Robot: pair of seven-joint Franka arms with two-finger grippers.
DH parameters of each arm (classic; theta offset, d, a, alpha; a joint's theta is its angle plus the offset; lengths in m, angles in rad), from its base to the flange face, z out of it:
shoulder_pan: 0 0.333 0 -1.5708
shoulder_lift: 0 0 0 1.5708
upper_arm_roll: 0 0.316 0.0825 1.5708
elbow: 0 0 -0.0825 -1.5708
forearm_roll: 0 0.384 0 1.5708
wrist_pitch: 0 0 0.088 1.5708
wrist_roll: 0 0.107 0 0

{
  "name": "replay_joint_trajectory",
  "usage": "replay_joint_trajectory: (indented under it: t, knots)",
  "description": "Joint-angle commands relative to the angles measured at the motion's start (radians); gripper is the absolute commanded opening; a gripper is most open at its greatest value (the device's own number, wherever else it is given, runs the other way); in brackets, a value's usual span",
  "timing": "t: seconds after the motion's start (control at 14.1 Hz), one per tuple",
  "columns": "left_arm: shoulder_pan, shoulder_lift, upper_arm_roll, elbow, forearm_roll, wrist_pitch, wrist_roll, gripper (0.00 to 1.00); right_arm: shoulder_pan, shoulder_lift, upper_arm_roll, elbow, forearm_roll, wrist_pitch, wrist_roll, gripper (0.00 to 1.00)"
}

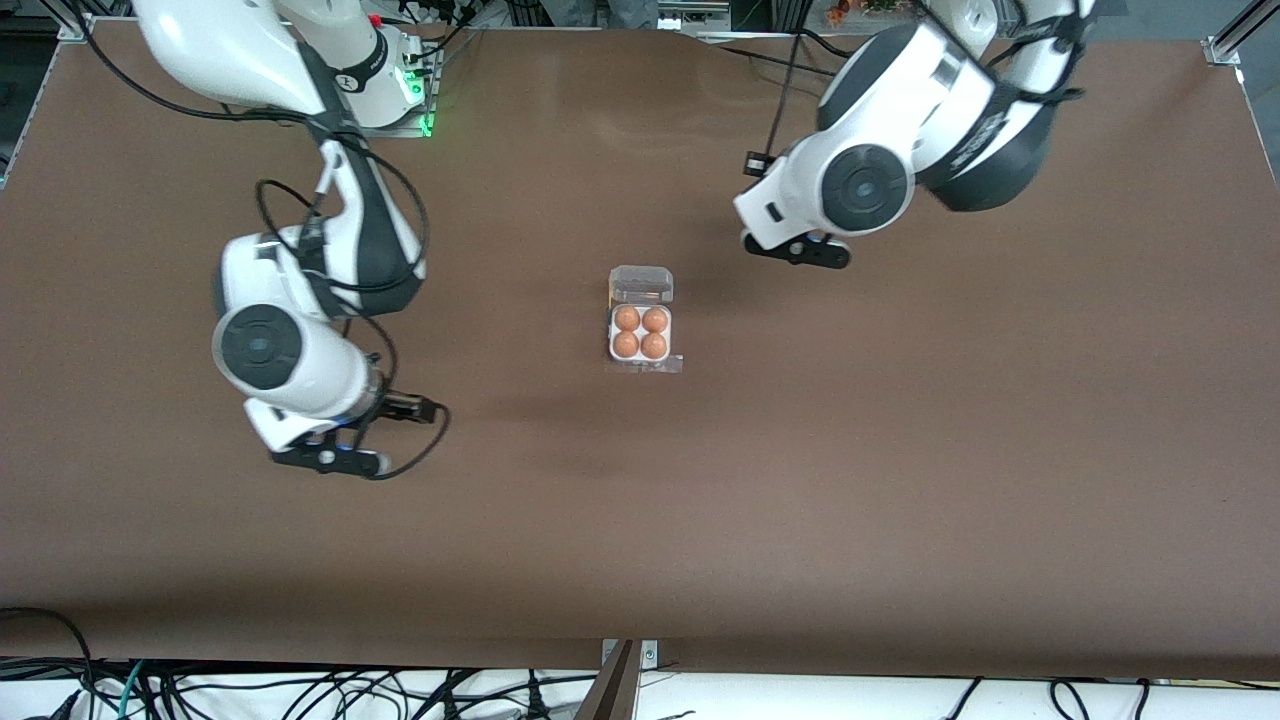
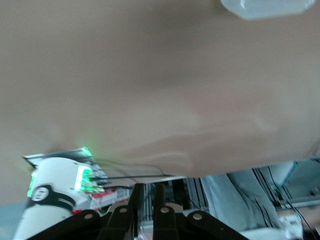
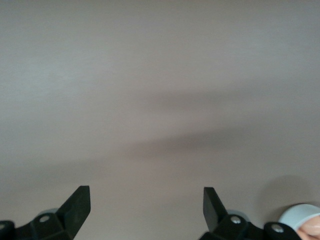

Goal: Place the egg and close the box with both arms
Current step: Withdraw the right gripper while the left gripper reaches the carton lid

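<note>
1. The box point(image 1: 641, 330), a small clear-plastic egg carton, sits near the middle of the brown surface point(image 1: 900, 480), between the two arms' ends.
2. Its transparent lid point(image 1: 641, 284) stands open on the edge farther from the front camera, and the whitish tray holds four brown eggs point(image 1: 640, 332), one in each cell.
3. The left hand point(image 1: 797, 248) hangs in the air over bare surface, toward the left arm's end of the surface and apart from the box.
4. In the left wrist view, the two black fingers point(image 2: 134, 205) of the left hand stand close together with only a narrow gap, nothing between them; the hand is clenched on air.
5. That same view catches a pale edge of the box lid point(image 2: 265, 7) at the frame's border, well clear of the fingers.
6. The right hand point(image 1: 330, 458) hovers over bare surface toward the right arm's end, well apart from the box.
7. In the right wrist view, its black fingertips point(image 3: 77, 202) stand spread wide apart, released, with only plain surface showing between them and nothing held or touched.
</note>
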Motion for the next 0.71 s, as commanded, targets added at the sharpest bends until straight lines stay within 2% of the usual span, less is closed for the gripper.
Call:
replay_joint_trajectory:
  t: [0.0,0.14,0.28,0.42,0.64]
  knots:
    - [-0.049,0.075,0.009,0.025,-0.057,0.006,-0.016,0.15,-0.091,-0.148,0.015,-0.159,0.013,0.007,-0.138,1.0]
    - [-0.097,0.124,0.009,0.046,-0.08,0.054,-0.037,0.15,-0.145,-0.272,0.015,-0.23,0.014,-0.005,-0.255,1.0]
    - [-0.138,0.159,0.009,0.066,-0.093,0.123,-0.115,0.13,-0.182,-0.397,0.015,-0.299,0.013,-0.015,-0.263,1.0]
    - [-0.175,0.19,0.009,0.073,-0.097,0.189,-0.165,0.13,-0.212,-0.512,0.013,-0.322,0.008,-0.076,-0.264,1.0]
    - [-0.223,0.239,0.009,0.073,-0.097,0.295,-0.217,0.13,-0.255,-0.597,0.031,-0.315,0.003,-0.214,-0.257,1.0]
